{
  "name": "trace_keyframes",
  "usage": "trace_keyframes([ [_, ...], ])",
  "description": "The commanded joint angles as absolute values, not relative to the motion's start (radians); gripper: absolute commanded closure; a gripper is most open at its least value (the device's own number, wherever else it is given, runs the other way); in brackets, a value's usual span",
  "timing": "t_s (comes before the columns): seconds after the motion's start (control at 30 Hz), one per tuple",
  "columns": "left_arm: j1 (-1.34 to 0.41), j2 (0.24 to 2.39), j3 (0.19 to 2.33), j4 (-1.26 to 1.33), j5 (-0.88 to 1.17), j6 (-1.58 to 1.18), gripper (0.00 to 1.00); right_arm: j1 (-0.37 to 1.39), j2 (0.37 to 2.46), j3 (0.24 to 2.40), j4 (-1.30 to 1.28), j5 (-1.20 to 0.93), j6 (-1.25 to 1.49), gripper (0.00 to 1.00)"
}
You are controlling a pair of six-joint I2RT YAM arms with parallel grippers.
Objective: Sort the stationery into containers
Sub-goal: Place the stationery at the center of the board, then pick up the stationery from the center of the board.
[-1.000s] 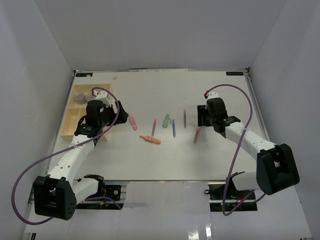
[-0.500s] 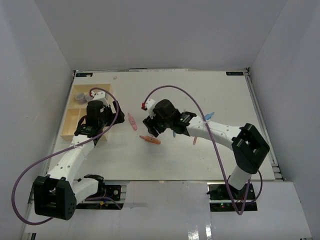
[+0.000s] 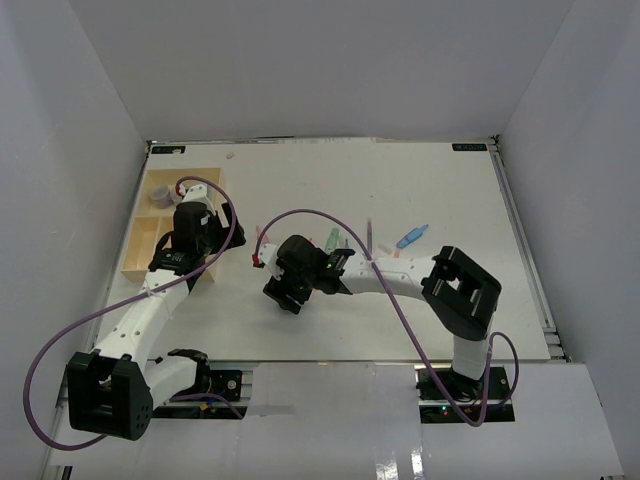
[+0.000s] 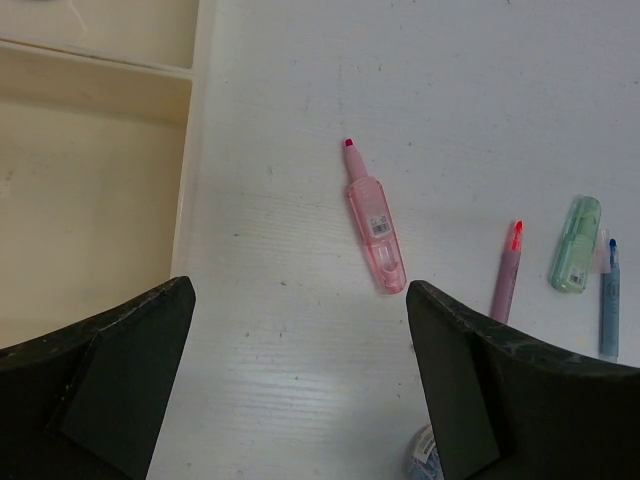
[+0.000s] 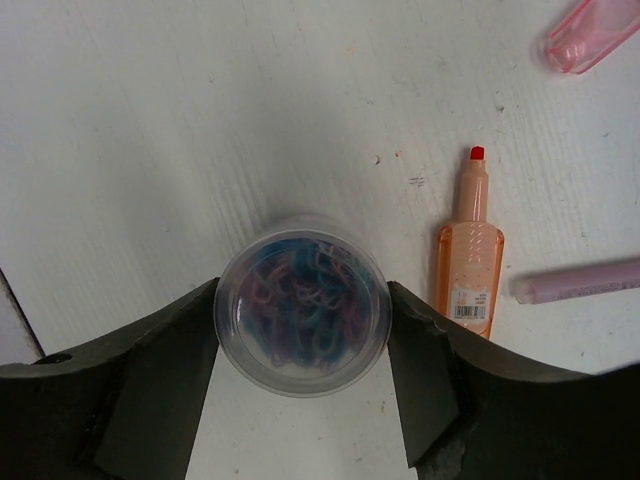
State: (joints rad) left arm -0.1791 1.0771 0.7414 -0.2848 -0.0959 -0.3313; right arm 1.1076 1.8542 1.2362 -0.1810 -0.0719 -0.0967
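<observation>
Sorting at an early stage. The right claw [image 5: 303, 322] is closed around a clip-filled pot [image 5: 303, 300] that stands on the table [image 4: 300, 90] beside the orange marker [image 5: 468, 255]. The left claw [image 4: 300, 300] is wide open and empty, above the tray [image 4: 190, 150] wall. Two other pots [image 3: 160, 194] appear to sit in the tray's far compartment. The pink marker [image 4: 375, 235], the green marker [image 4: 575, 258] and the other pens lie unsorted on the table.

Clear pot [image 5: 303, 318], blue-pink contents; orange marker [image 5: 468, 255], red tip; pink marker [image 4: 376, 222]; green marker [image 4: 576, 244]; cream tray [image 4: 90, 200].
</observation>
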Motion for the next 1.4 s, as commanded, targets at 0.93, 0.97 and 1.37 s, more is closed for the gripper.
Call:
trace_keyframes([
  [0.93,-0.613,1.087,0.816,-0.512,-0.023,-0.506,0.02,0.904,0.861,0.648,-0.21,0.514,0.155,0.1],
  [0.97,-0.63,1.1,0.815,-0.514,-0.04,-0.515,0.02,0.899,0.829,0.635,-0.21,0.515,0.163,0.1],
  [1.37,-0.756,1.296,0.861,-0.603,-0.192,-0.595,0.02,0.873,0.773,0.56,-0.21,0.526,0.195,0.1],
])
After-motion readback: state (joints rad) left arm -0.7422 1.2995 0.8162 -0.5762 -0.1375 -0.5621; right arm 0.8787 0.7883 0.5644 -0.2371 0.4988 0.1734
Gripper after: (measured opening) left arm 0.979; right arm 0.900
